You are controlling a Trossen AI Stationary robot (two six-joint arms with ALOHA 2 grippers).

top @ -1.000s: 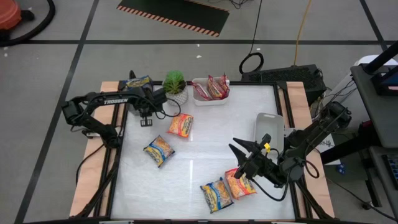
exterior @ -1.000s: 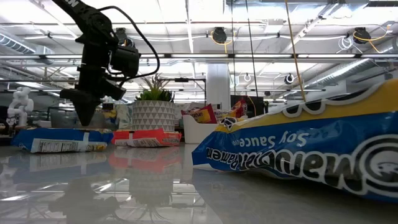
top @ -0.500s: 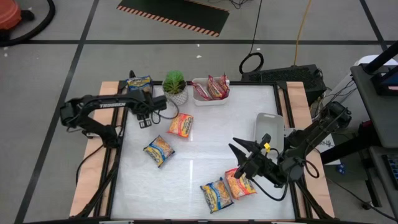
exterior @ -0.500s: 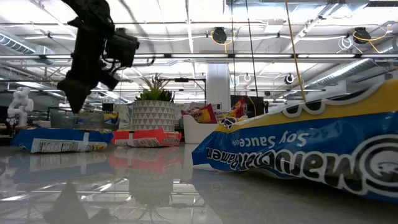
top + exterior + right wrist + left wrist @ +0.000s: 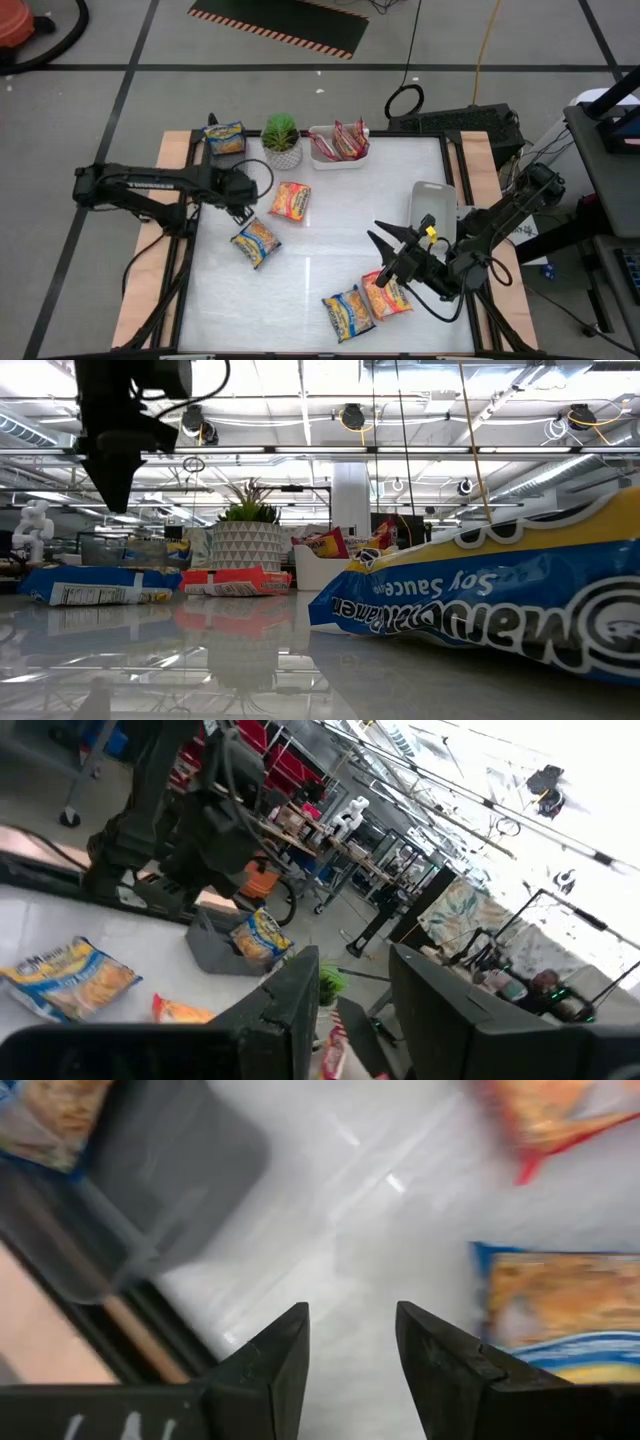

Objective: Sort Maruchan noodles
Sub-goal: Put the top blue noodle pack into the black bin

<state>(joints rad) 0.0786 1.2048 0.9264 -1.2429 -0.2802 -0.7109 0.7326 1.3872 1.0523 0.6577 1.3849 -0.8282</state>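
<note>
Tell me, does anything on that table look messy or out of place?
Somewhat. Four noodle packets lie loose at differing angles on the white table, while others sit in the white tray and grey tray. Nothing looks spilled or torn.

Potted green plant [image 5: 282, 137], white tray [image 5: 338, 158], grey tray [image 5: 432, 205]

You see the potted plant [image 5: 282, 135] on the tabletop [image 5: 330, 215]: one tray [image 5: 337, 146] just right of it, two packets [image 5: 290, 200] [image 5: 255, 241] in front.
</note>
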